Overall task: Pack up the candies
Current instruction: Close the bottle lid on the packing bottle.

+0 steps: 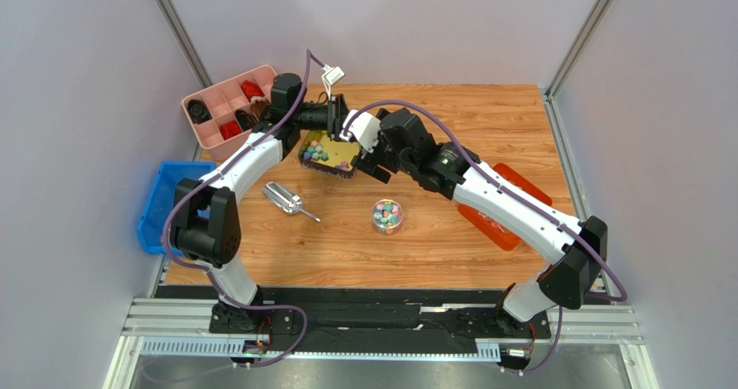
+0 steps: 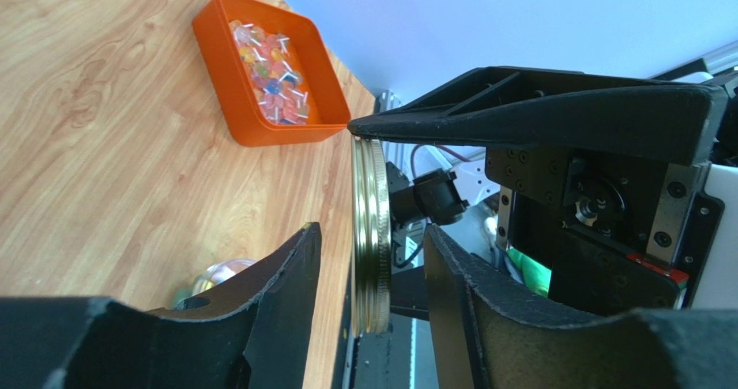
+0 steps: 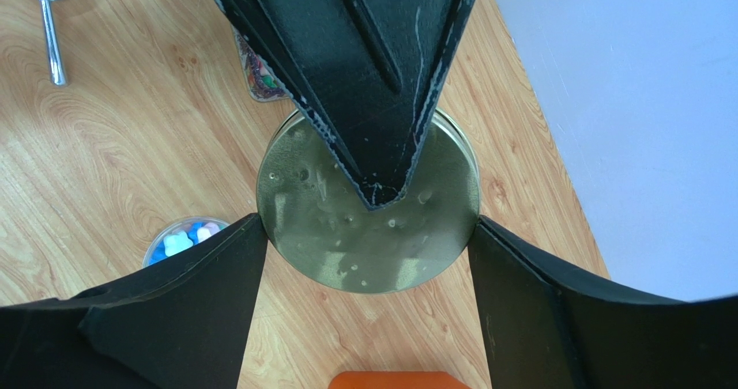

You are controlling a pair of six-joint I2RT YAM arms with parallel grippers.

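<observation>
metal lid tight in right tool, left tool ajar around it

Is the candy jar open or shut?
Open: the jar shows its candies from above, and the lid is in the right gripper.

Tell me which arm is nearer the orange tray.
Right. The right arm reaches over the orange tray, hiding its middle; the left arm is across the table, at the left.
</observation>
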